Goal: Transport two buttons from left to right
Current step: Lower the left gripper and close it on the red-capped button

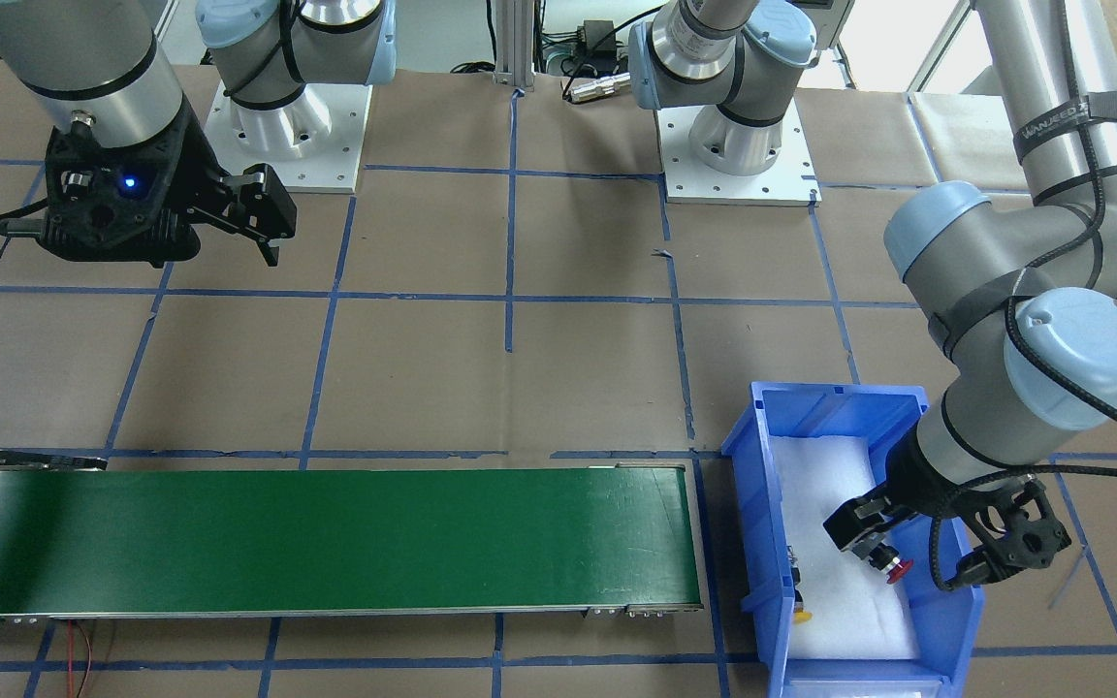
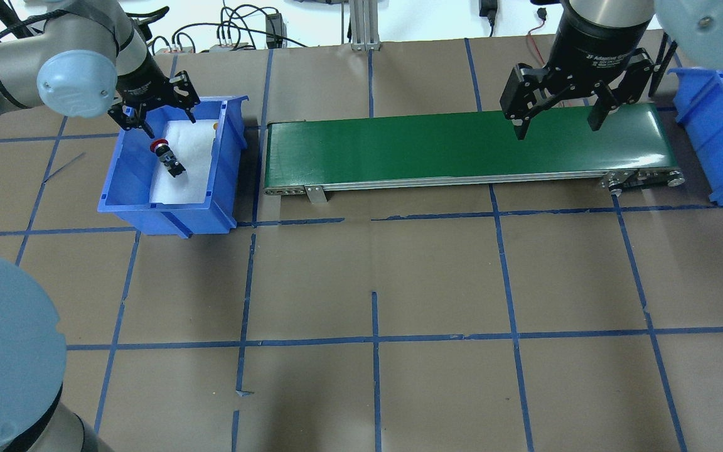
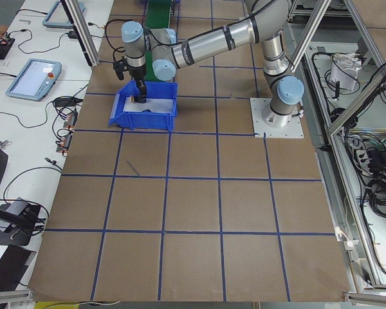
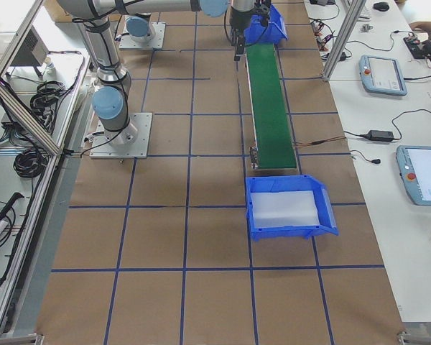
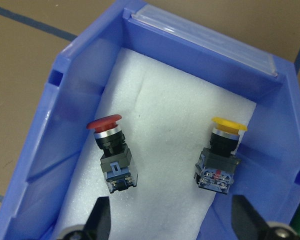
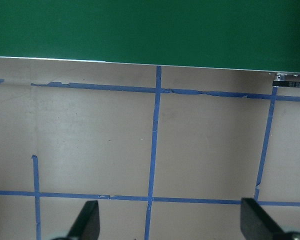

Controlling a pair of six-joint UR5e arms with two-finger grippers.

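- The left gripper (image 5: 172, 225) is hovering over the blue bin (image 5: 55, 130) by the table's far edge, with its fingers spread wide and gripping nothing.
- The red button (image 5: 112, 152) and the yellow button (image 5: 221, 157) are lying apart on the bin's white foam, the yellow one close to the belt-side wall.
- The right gripper (image 2: 557, 130) is hanging spread and empty by the green conveyor's (image 2: 399, 147) near edge.

In the overhead view a parts bin (image 2: 126, 182) sits at upper left. A conveyor belt (image 2: 399, 150) runs rightward from just beside it across the upper middle, and a second bin (image 2: 706, 144) stands past the belt's right end. In the left wrist view a foam pad (image 5: 165, 100) lines the first bin. On it lie the left push-button (image 5: 112, 155), left of centre, and the right push-button (image 5: 220, 160), apart from it and beside the bin's right wall.
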